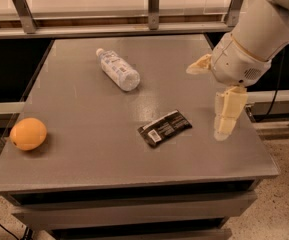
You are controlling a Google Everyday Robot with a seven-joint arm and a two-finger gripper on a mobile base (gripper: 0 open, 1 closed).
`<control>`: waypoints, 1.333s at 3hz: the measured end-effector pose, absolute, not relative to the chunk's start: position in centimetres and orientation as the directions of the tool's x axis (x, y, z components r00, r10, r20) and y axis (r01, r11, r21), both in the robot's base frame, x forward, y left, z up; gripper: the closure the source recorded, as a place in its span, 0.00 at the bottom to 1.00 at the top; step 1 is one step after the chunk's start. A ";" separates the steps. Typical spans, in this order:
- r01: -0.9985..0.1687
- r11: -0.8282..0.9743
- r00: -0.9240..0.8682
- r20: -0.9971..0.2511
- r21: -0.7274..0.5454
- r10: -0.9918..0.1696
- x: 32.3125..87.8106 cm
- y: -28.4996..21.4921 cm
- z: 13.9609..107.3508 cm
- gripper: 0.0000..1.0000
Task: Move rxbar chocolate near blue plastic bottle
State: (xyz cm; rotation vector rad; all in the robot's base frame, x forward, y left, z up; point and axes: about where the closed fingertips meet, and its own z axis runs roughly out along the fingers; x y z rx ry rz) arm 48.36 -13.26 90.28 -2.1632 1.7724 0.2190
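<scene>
two risks from here. nearest one: the snack bar (164, 128) is flat and thin, lying flush on the table (84, 169) at lower centre. a straight-down pinch may skid off the wrapper or just shove it. it also sits at an angle, so the grip has to line up across its narrow side. it's not far from the front edge, and a bad push toward the bottom of the frame could take it off. the orange (28, 133) at lower left is well apart, not a factor.

second, farther back: the bottle (118, 70) lies on its side at upper centre-left, cap toward the upper left. it's round, so a bump at drop-off would likely roll it and spoil the placement.

gripper (206, 102) is at the right of the frame, over the table's right side, spread wide, nothing in it. the snack bar is to its left and slightly lower in frame, near but not touching. the bottle is up-left of the snack bar, well apart.
</scene>
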 end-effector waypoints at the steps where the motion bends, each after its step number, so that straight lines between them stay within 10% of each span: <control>1: -0.963 -0.225 0.265 -0.385 -0.146 -0.884 48.0 -10.8 88.7 0.00; 3: -0.945 -0.306 0.324 -0.410 -0.113 -0.853 48.7 -7.4 84.7 0.00; 4: -0.946 -0.316 0.318 -0.409 -0.074 -0.855 49.4 -6.7 81.9 0.34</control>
